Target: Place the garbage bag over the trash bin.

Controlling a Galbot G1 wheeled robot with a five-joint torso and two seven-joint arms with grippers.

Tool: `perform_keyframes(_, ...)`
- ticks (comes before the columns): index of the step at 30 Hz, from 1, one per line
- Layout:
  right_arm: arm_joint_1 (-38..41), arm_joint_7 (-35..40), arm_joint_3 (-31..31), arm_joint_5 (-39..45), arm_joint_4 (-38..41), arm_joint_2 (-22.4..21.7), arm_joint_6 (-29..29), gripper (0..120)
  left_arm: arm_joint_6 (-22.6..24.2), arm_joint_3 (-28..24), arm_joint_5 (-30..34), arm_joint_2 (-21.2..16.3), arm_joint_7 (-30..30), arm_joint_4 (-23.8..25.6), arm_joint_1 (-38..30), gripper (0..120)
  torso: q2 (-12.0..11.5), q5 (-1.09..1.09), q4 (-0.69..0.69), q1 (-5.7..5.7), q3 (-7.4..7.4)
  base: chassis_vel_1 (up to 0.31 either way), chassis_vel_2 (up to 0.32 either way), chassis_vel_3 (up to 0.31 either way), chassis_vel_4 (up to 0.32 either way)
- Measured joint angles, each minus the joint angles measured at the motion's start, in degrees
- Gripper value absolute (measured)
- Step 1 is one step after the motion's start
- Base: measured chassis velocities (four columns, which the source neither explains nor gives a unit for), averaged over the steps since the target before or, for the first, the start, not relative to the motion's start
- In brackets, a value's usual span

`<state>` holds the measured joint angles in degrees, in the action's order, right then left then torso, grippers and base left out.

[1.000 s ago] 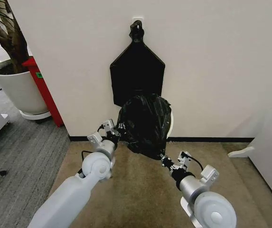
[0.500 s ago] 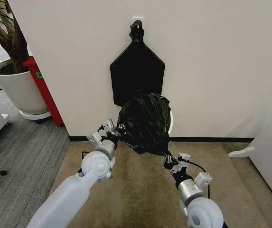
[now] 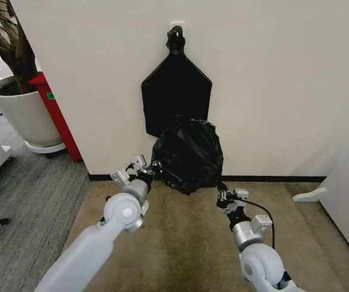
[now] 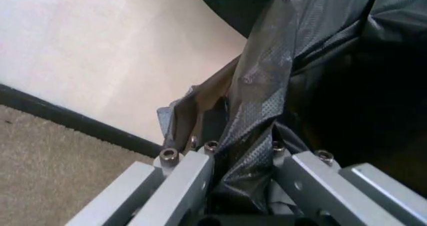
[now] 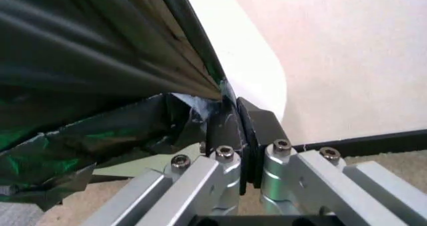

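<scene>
Against the wall, we hold the garbage bag (image 3: pixel 188 155) stretched between both claws, draped over the trash bin (image 5: pixel 248 60), whose white rim peeks out at the bag's right edge. Our left gripper (image 3: pixel 151 168) pinches a gathered fold of film; our right gripper (image 3: pixel 222 192) is clamped tight on the opposite hem. The risk, as we judge it: pulling further could tear the thin plastic or drag the hem off the rim.
</scene>
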<state>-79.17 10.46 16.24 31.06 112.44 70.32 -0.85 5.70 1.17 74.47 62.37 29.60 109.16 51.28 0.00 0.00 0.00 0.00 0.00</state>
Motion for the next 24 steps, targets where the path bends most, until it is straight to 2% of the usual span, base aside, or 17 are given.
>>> perform_keyframes(9, 0.97, -0.14, 0.39, 2.56, -1.67, -0.02, -1.27, 0, 0.47, 0.41, -0.48, -0.61, -2.02, 0.09, 0.59, 1, 0.0, 0.0, 0.0, 0.0, 0.0, 0.0, 0.0, 0.0, 0.0)
perform_keyframes(12, 0.22, -1.53, 0.84, 3.66, -0.82, -0.59, -1.69, 0, 0.48, 0.41, -2.77, -1.01, -3.82, -0.4, 0.74, 1, 0.0, 0.01, 0.0, 0.0, 0.0, 0.0, 0.0, 0.0, 0.0)
perform_keyframes(15, -2.62, -6.88, 2.06, 2.31, 1.17, -2.34, 0.28, 11, -1.02, 0.05, -11.46, -1.56, -7.55, -3.07, 0.81, 1, 0.0, 0.0, 0.0, 0.0, 0.0, 0.0, 0.0, 0.0, 0.0)
perform_keyframes(16, -2.62, -6.88, 2.06, 2.31, 1.17, -2.34, 0.28, 11, -1.02, 0.05, -11.46, -1.56, -7.55, -3.07, 0.81, 1, 0.0, 0.0, 0.0, 0.0, 0.0, 0.0, 0.0, 0.0, 0.0)
perform_keyframes(17, -3.98, -8.93, 2.76, 1.41, 1.81, -2.97, 1.38, 18, -1.8, -0.08, -13.29, -1.65, -8.41, -3.84, 0.75, 1, 0.0, -0.01, 0.01, 0.0, 0.0, 0.0, 0.0, 0.0, 0.0)
perform_keyframes(22, -8.15, -17.01, 7.35, 0.97, 3.01, -4.64, 4.97, 37, -2.71, -0.22, -14.19, -1.24, -8.94, -5.37, 0.12, 1, 0.0, 0.01, -0.02, 0.0, 0.0, 0.0, 0.0, 0.0, 0.0)
perform_keyframes(24, -8.44, -18.08, 8.0, 1.16, 3.02, -4.79, 5.38, 39, -2.72, -0.22, -14.13, -1.19, -8.91, -5.48, 0.1, 1, 0.0, 0.01, -0.01, 0.0, 0.0, 0.0, 0.0, 0.0, 0.0)
